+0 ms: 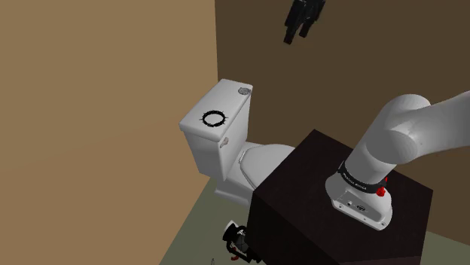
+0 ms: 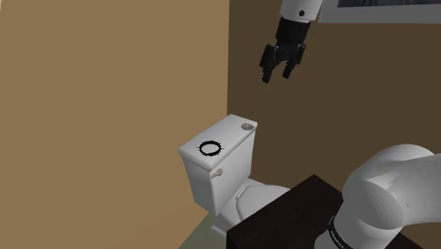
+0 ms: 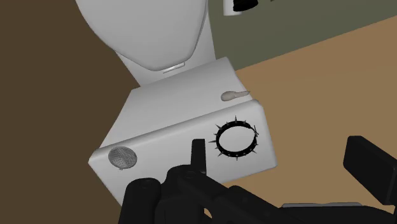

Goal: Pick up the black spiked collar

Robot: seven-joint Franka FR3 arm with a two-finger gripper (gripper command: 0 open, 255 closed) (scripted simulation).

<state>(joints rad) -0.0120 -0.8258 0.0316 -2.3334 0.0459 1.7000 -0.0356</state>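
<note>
Shoulder view, collar (image 1: 215,118) on cistern (image 1: 230,96), claw (image 1: 297,36) above

Dim, flat, even light.
The tan wall (image 1: 98,90) is mildly lit, and the brown wall (image 1: 339,68) beside it lies in shade. The toilet (image 1: 205,153) is brightest on its tank top and greyer down the sides, with the collar (image 1: 215,118) stark against it. A soft sheen lies on the arm (image 1: 407,128).

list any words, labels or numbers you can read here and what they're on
None can be read.
Dark band round the base of the arm: pale lettering, too small to read.
The black spiked collar and the white toilet tank under it carry no text.
</note>
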